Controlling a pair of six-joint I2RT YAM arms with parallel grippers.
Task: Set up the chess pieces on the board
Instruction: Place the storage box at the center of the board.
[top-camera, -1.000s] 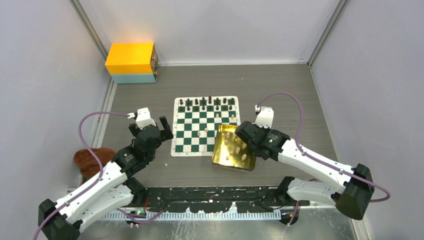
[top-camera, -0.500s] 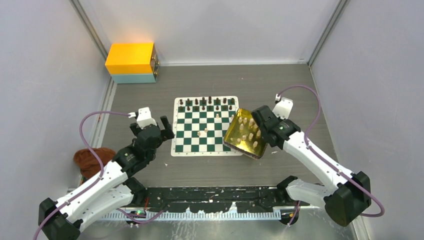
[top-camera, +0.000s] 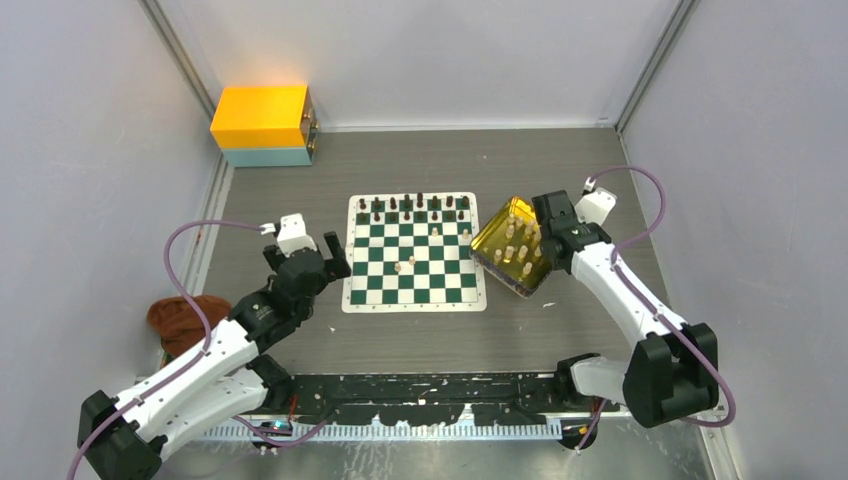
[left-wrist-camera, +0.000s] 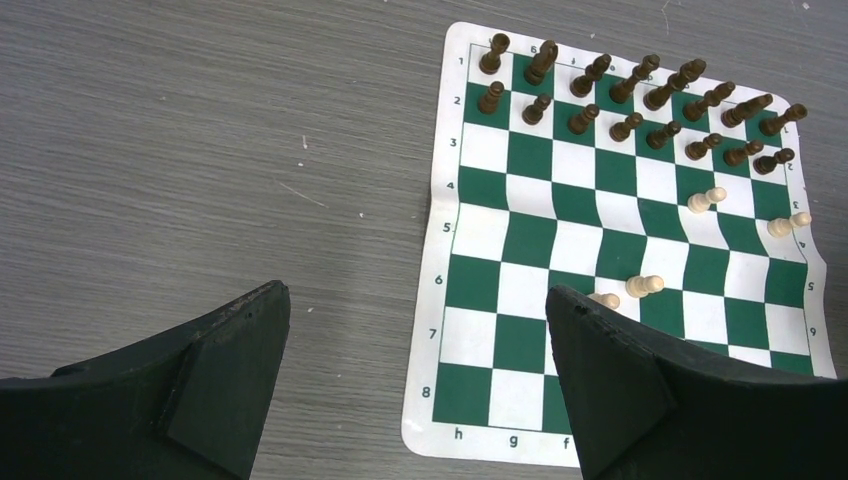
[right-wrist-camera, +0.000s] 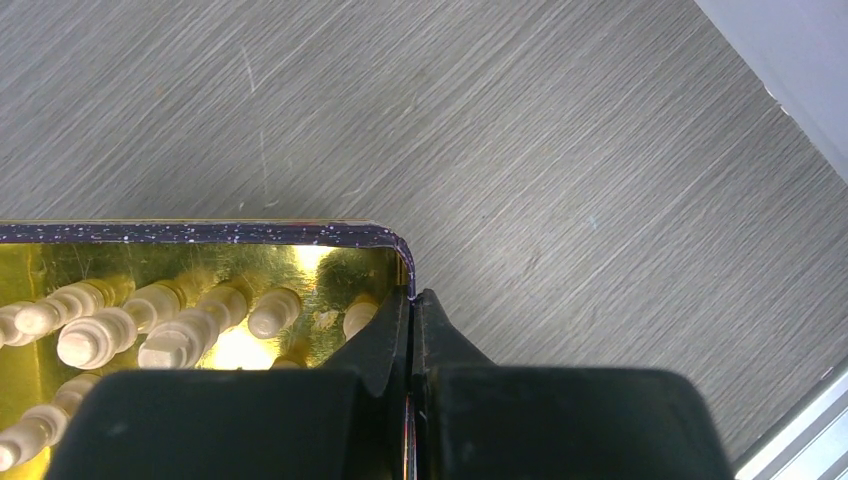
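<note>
Board (top-camera: 414, 304) at middle of worktop (top-camera: 420, 160). Pieces (top-camera: 418, 208) in two rows along its far edge, few mid-board. Tray (top-camera: 488, 243) just right of board, corner in my right jaws, more pieces inside. Box (top-camera: 262, 125) far left.

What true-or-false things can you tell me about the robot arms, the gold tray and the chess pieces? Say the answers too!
1. The right gripper is pinching the rim of the gold tray. True.
2. The gold tray is empty. False: pale pieces lie inside it.
3. The dark pieces stand in two rows at the far end of the board. True.
4. The left gripper is holding a chess piece. False: it is open and empty, hanging over the table at the board's left edge.
</note>
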